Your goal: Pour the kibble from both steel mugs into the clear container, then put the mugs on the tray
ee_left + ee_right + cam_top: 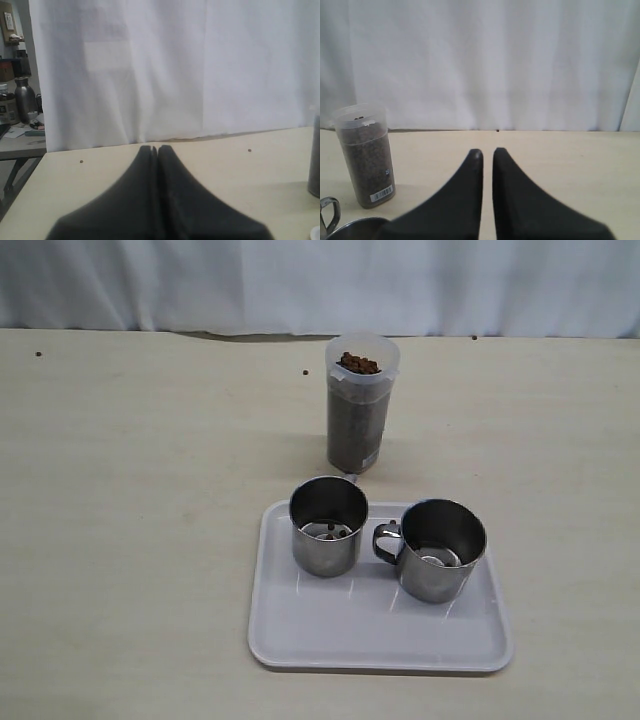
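The left jaws are pressed tight together and grasp nothing. The right jaws are clenched too, with only a thin crack between the tips, and nothing is in them. Both are up over the counter [130, 500].

Closest on the counter lies the white tray [300, 640]. Both steel mugs stand upright on it, side by side but not touching. The left mug [328, 540] has a few brown bits in its bottom. The right mug [442, 562] has its little handle turned toward the left mug.

Just behind the tray, on the counter, stands the clear container [356, 435]. It is upright. The kibble [358, 364] fills it nearly up to the rim.

Farther back, stray pellets lie on the counter. One pellet [304, 372] is near the container, and another pellet [39, 354] is far off to the left. Behind it all hangs a white curtain [300, 280].
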{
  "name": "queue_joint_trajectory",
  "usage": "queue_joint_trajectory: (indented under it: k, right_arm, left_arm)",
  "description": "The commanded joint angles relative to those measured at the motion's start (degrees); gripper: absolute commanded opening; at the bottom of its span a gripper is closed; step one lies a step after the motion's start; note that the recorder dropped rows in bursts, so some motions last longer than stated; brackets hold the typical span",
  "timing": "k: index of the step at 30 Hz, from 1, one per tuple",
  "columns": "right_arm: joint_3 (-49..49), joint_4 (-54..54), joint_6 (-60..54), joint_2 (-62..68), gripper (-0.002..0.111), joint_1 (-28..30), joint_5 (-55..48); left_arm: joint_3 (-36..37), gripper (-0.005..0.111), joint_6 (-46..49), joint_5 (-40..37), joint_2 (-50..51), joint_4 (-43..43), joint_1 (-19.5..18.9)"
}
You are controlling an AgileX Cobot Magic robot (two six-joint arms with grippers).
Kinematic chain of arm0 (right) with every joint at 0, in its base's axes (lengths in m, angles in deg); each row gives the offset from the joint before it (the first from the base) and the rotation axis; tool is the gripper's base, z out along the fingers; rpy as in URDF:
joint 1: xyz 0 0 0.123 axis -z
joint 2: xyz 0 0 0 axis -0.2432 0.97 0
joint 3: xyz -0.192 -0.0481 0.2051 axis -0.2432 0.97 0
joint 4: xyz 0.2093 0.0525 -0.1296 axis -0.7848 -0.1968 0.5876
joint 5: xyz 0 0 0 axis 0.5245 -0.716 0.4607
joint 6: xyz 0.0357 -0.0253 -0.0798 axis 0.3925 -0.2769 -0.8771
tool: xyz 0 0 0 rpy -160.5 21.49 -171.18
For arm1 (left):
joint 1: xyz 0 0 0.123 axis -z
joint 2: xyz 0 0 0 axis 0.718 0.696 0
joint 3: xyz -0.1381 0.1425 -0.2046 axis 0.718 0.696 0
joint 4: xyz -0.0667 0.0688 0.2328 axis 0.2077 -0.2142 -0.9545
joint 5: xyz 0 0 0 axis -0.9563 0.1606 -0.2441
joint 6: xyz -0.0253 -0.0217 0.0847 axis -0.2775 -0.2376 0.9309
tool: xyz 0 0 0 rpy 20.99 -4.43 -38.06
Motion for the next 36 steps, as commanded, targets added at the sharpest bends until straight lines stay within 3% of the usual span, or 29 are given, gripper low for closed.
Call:
queue_joint_trajectory:
  k: [1,12,17,36]
  right_arm:
    - [0.2,-0.4,0.3,-0.2,0.005,0.4,0.3]
    - [0.2,0.3,0.3,-0.2,0.005,0.4,0.3]
    - [0.2,7.3,9.7,-0.2,0.005,0.4,0.3]
    - [0.2,5.6,9.7,-0.2,0.005,0.4,0.2]
  left_arm:
    - [0.2,0.0,0.4,0.4,-0.1,-0.2,-0.1]
    - [0.2,0.0,0.4,0.4,-0.1,-0.2,-0.1]
    - [0.2,0.0,0.4,0.4,-0.1,-0.2,-0.1]
    - [0.2,0.0,0.4,0.8,-0.1,0.5,-0.1]
